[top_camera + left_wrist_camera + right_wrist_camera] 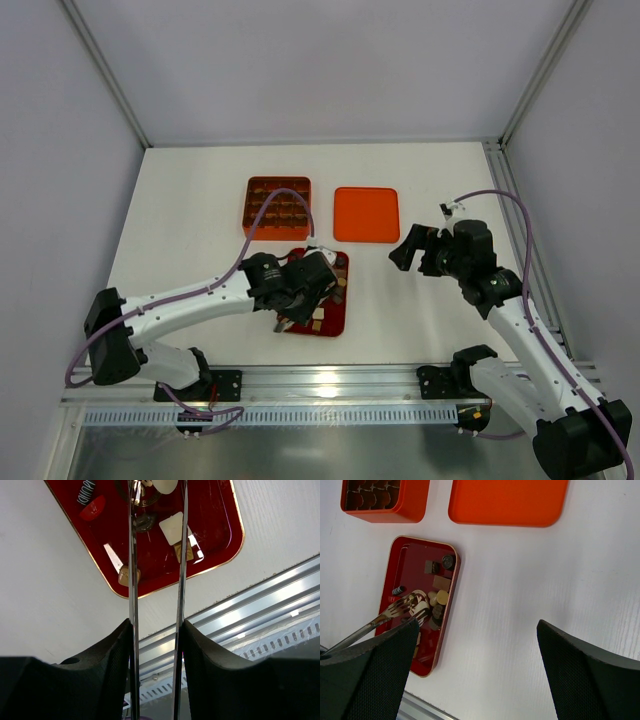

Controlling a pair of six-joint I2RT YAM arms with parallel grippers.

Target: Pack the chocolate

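Left gripper [156, 629] clenched on tongs [132, 555] over chocolate [172, 527] in red tray [212, 527], right gripper [477, 665] released, hovering aside

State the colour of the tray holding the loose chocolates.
Dark red tray with a thin gold rim; clearest in left wrist view.

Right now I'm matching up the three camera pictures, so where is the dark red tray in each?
Top view: tray low centre, just below the orange box.
Left wrist: tray across the top, behind the tongs.
Right wrist: tray at the left, below the orange box.
Shared landmark: the metal rail past the tray's near end.
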